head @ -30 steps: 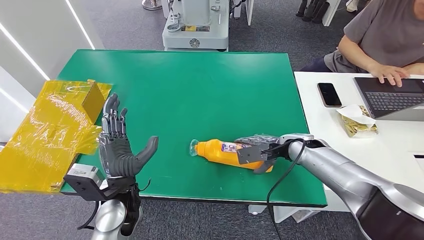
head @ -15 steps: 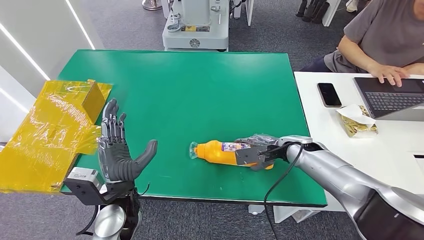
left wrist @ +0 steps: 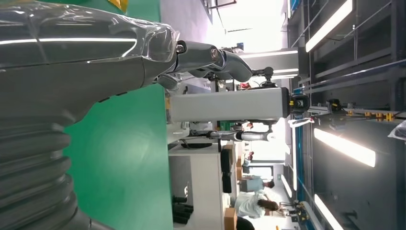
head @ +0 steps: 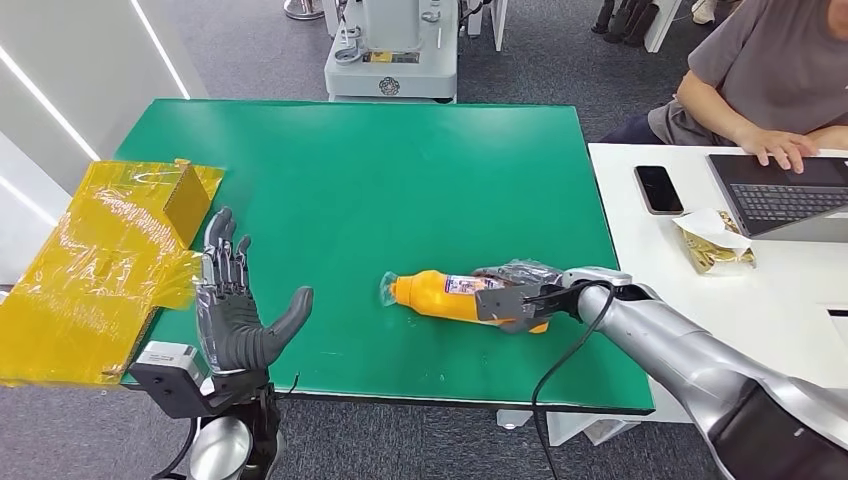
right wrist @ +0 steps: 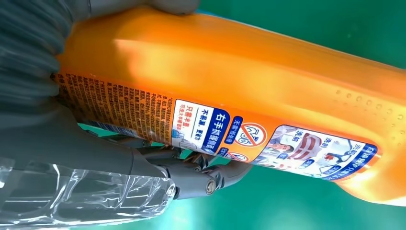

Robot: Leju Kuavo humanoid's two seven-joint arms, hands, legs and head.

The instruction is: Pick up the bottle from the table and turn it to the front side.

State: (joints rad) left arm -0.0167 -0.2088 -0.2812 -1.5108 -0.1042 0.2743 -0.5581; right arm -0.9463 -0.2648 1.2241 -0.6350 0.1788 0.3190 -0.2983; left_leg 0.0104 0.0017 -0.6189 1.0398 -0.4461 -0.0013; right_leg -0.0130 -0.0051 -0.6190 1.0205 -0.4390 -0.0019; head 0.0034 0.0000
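**A:** Right hand first: it's wrapped around the base end of the orange bottle, fingers on the far side, thumb on the near side. In the right wrist view the dark fingers curl beneath the printed label, so that's a real grip on the bottle's body.

**B:** And the bottle itself?

**A:** Lying on its side, low over the green table near the front edge, a little right of centre. Whether it's touching the mat or just off it, I can't tell. Its long axis runs almost straight across the robot's front, with the clear cap pointing toward the robot's left and the base buried in the right hand.

**B:** So the hand is at one end, not the middle.

**A:** Exactly, and that's what the turn hinges on. Everything beyond the grip sticks out toward the left side, so I'd judge a wrist roll about that long axis would bring the front face round.

**B:** What's the left hand doing?

**A:** The left hand stands upright at the table's near left corner, fingers spread, thumb out, holding nothing. It's well apart from the cap, beside the yellow wrapped box. The right hand is plainly the one on the job.

**B:** Anyone close?

**A:** A person types on a laptop at the white desk, clear of the bottle.
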